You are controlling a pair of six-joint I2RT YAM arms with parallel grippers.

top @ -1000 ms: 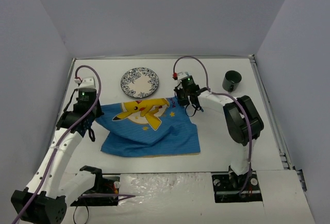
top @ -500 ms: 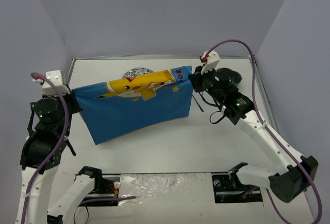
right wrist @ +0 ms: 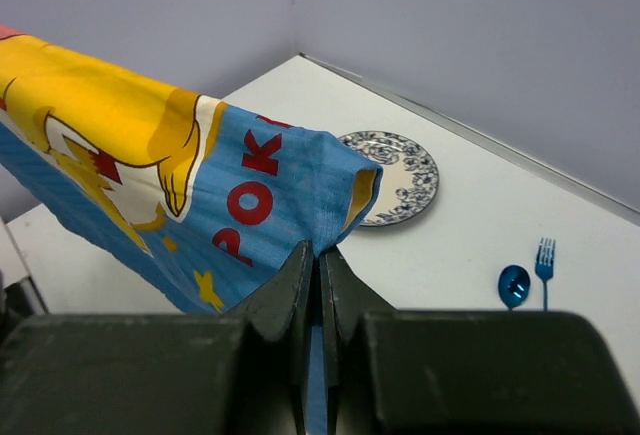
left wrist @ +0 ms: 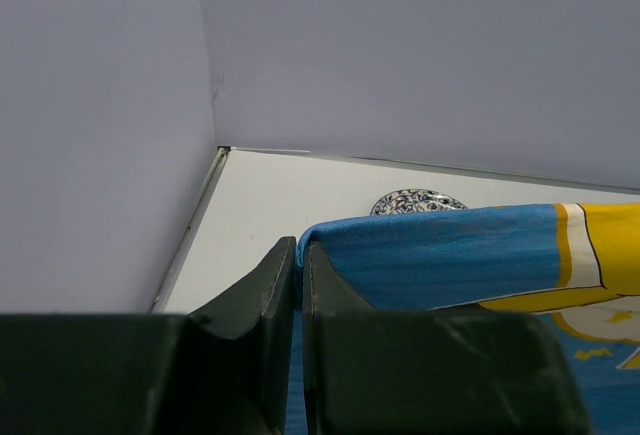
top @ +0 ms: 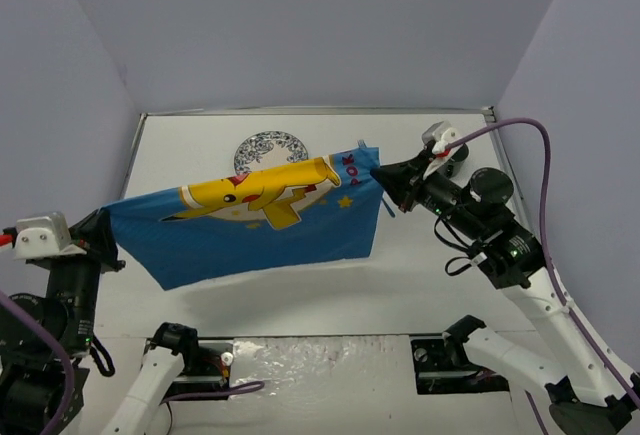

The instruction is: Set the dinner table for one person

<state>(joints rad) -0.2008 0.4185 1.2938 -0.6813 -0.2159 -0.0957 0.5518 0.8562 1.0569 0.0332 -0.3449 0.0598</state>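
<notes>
A blue cloth placemat (top: 250, 220) with a yellow cartoon figure hangs stretched in the air above the white dinner table (top: 300, 295). My left gripper (top: 108, 223) is shut on its left top corner; in the left wrist view the cloth (left wrist: 450, 255) is pinched between the jaws (left wrist: 299, 245). My right gripper (top: 380, 173) is shut on the right top corner, with the cloth (right wrist: 250, 195) pinched in the right wrist view (right wrist: 318, 252). A patterned plate (top: 270, 147) lies behind the cloth, partly hidden.
The plate also shows in the right wrist view (right wrist: 395, 177) and the left wrist view (left wrist: 415, 202). A blue spoon (right wrist: 513, 284) and blue fork (right wrist: 545, 260) lie right of the plate. A dark cup (top: 455, 155) stands at the far right, mostly behind the right arm.
Both arms have lifted the placemat off the table and pulled it out sideways. It went from crumpled on the table to stretched taut in the air.
</notes>
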